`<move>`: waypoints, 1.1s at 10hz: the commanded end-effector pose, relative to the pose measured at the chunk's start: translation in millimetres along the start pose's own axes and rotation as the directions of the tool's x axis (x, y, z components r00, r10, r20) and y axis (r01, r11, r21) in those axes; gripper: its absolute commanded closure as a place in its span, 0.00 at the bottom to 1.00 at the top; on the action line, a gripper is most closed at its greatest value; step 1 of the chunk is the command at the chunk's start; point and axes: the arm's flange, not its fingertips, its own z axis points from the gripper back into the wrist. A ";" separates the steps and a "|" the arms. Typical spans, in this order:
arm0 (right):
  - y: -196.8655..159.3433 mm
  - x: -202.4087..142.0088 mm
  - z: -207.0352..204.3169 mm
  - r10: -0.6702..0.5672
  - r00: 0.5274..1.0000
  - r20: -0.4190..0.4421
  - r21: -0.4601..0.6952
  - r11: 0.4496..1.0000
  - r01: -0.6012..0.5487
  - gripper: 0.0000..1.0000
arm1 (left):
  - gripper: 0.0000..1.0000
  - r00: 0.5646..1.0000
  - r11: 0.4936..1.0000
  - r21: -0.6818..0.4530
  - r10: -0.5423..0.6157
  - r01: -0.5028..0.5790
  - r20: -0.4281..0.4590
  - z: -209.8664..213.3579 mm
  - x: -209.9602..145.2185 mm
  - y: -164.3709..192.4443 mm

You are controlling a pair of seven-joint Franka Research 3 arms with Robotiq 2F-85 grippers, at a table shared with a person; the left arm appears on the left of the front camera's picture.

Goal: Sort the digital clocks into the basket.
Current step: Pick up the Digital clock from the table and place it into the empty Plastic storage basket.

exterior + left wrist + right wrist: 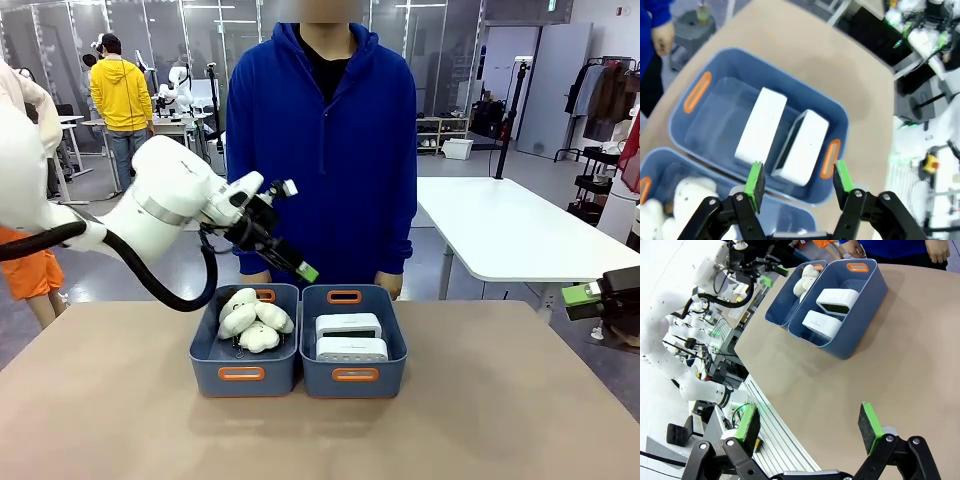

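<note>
Bare tan table (320,430) lies nearest the front camera, and beyond it two blue-grey bins sit side by side, touching. Both digital clocks (350,337) already lie in the basket (353,376) on the robot's right, one behind the other; the wrist view shows both sitting the same way with a gap between them. Cream plush toys (254,320) fill the neighbouring bin (243,373). At about 10 o'clock from the bins the left pincer (303,268) hangs in the air above the seam between them, its jaws partly apart with nothing between the green pads (755,181). Off at 3 o'clock, past the table edge, the right pincer (578,296) waits with jaws spread wide and empty, well apart from everything. By the look of it the sorting is done and what remains is a clean withdrawal: I would lift the left arm straight up and back toward 9 o'clock, keeping the fingers clear of the basket rim and the clocks so nothing is knocked or dragged out. A person in a blue hoodie (320,150) stands at 12 o'clock just behind the bins, so any retreat should stay low in speed and away from that side.
</note>
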 end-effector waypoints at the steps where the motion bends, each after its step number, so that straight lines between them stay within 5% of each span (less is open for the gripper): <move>1: -0.1 1.4 -1.2 0.016 1.000 0.005 0.008 1.000 -0.016 0.00 | 0.30 0.979 0.978 -0.098 0.193 -0.186 0.062 51.5 -28.5 2.7; 5: -0.1 1.4 -1.2 0.016 1.000 0.005 0.008 1.000 -0.016 0.00 | 0.30 0.845 0.880 -0.287 0.454 -0.378 0.281 154.3 -161.0 -22.1; 7: -0.1 1.4 -1.2 0.016 1.000 0.005 0.008 1.000 -0.016 0.00 | 0.30 0.669 0.800 -0.362 0.600 -0.479 0.439 204.7 -253.2 -52.2; 11: -0.1 1.4 -1.2 0.016 1.000 0.005 0.008 1.000 -0.016 0.00 | 0.30 0.416 0.701 -0.473 0.705 -0.534 0.575 250.6 -392.3 -75.7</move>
